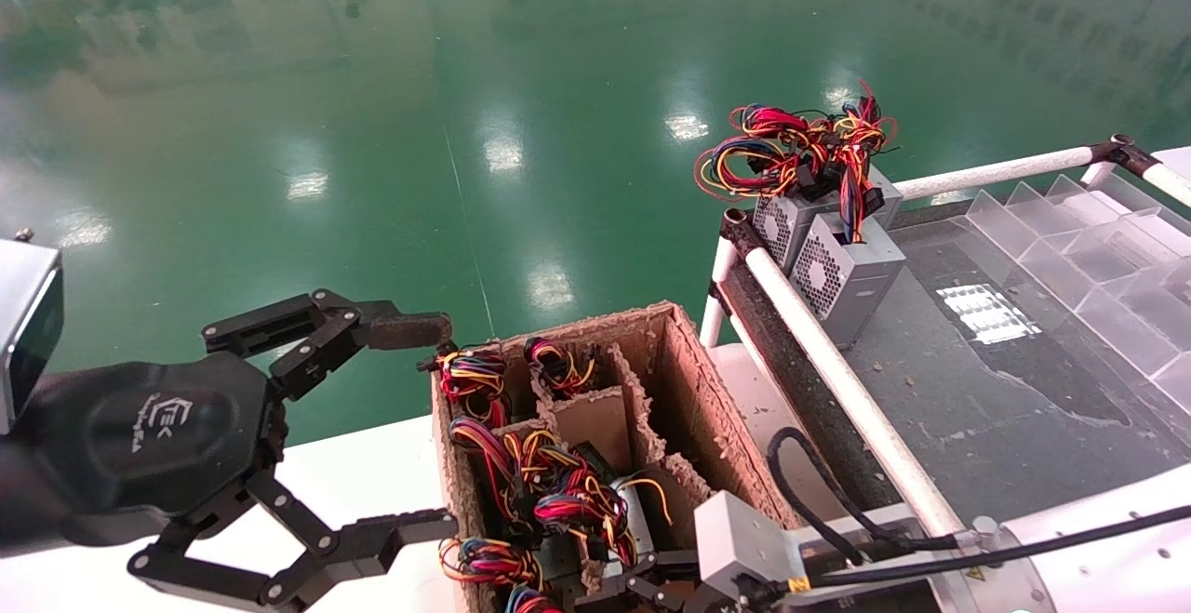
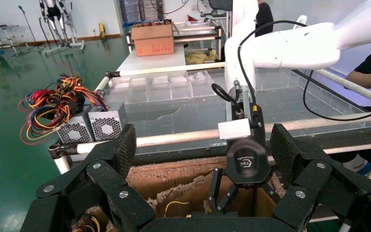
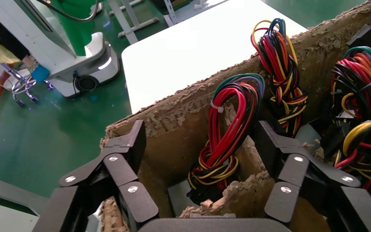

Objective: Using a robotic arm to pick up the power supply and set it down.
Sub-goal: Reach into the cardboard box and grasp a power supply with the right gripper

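on the belt stand two grey boxes (image 1: 828,246); both tools (image 1: 651,585) open.

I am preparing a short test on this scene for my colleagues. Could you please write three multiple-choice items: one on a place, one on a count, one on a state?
1. Where is the right gripper?
A. Above the green floor
B. Down inside the cardboard box
C. On the clear plastic trays

2. How many grey boxes with fan grilles stand on the dark table?
A. One
B. Two
C. Four

3. What is the state of the left gripper?
A. Open, holding nothing
B. Shut on a wire bundle
C. Shut on a piece of cardboard

Answers:
1 B: the right wrist view shows its fingers between the cardboard walls, on either side of a wire bundle.
2 B: two stand side by side near the white rail.
3 A: its fingers are spread wide beside the box, with nothing between them.
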`<move>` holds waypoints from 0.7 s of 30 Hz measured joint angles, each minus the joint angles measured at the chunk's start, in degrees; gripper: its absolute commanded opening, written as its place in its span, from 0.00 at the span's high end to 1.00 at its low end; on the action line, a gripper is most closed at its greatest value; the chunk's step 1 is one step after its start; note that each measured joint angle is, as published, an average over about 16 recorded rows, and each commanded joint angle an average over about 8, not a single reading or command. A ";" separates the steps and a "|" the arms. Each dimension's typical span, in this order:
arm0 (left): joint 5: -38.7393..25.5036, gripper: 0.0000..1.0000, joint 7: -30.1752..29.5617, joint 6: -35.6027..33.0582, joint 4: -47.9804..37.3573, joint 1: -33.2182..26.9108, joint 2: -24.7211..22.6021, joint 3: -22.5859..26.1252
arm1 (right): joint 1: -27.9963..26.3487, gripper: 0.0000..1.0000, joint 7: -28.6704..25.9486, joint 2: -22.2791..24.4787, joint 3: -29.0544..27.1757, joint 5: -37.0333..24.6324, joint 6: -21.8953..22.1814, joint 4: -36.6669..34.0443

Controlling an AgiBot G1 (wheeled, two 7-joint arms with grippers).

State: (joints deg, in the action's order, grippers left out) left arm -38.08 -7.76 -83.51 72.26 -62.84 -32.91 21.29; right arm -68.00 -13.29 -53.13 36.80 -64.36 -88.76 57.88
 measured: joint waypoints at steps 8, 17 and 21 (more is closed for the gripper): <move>0.00 0.00 0.00 0.00 0.00 0.00 0.00 0.00 | -0.77 1.00 1.84 -1.95 1.01 -1.20 0.95 -2.35; 0.00 0.00 0.00 0.00 0.00 0.00 0.00 0.01 | -1.20 1.00 3.57 -3.62 1.34 -1.86 1.90 -3.82; 0.01 0.00 0.00 0.00 0.00 0.00 0.00 0.01 | -1.13 1.00 4.45 -4.09 1.42 -2.15 2.32 -4.08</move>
State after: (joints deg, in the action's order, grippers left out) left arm -38.07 -7.75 -83.51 72.26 -62.85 -32.90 21.30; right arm -69.13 -8.85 -57.22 38.22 -66.51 -86.44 53.80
